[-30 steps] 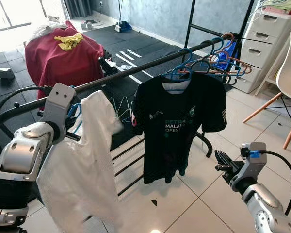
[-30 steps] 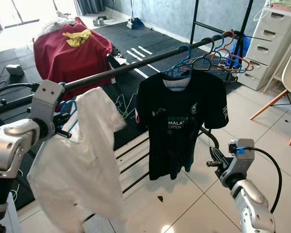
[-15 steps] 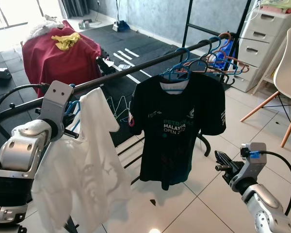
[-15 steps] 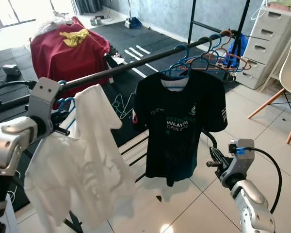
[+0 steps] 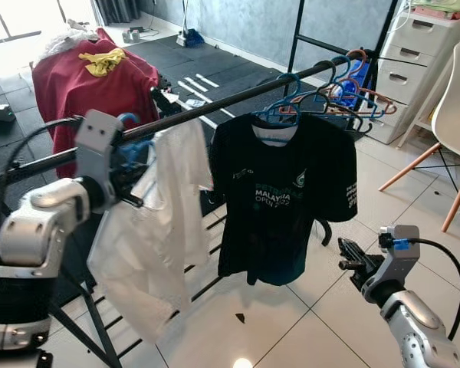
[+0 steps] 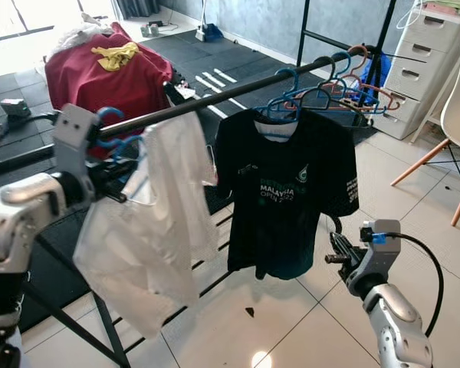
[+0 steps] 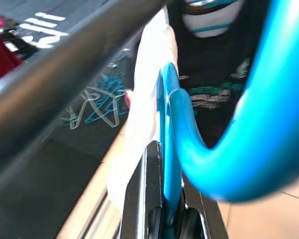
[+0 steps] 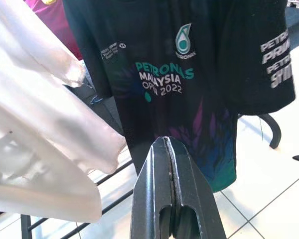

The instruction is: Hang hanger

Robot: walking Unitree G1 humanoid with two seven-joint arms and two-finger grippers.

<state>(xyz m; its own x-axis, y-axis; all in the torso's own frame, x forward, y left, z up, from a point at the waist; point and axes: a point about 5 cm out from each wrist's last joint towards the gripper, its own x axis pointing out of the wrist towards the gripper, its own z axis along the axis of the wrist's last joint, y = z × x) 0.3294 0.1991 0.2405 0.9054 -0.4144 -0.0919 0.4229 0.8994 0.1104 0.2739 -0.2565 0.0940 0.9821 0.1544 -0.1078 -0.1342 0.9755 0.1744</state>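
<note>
While its hook (image 7: 249,124) faces the rail (image 5: 215,107) (dark), hanger (image 7: 169,149) hangs clamped in left claw (image 7: 165,219).

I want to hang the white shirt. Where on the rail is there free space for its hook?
Free: the bare black rail between the blue hanger in the left gripper and the black Petronas shirt. Crowded: the bunched empty hangers beyond that shirt, toward the rail's far end.

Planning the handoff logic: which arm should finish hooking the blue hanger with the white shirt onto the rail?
Left. The left gripper is shut on the blue hanger, its hook right at the black rail. The right gripper is low, shut on nothing, to the right of the black shirt.
</note>
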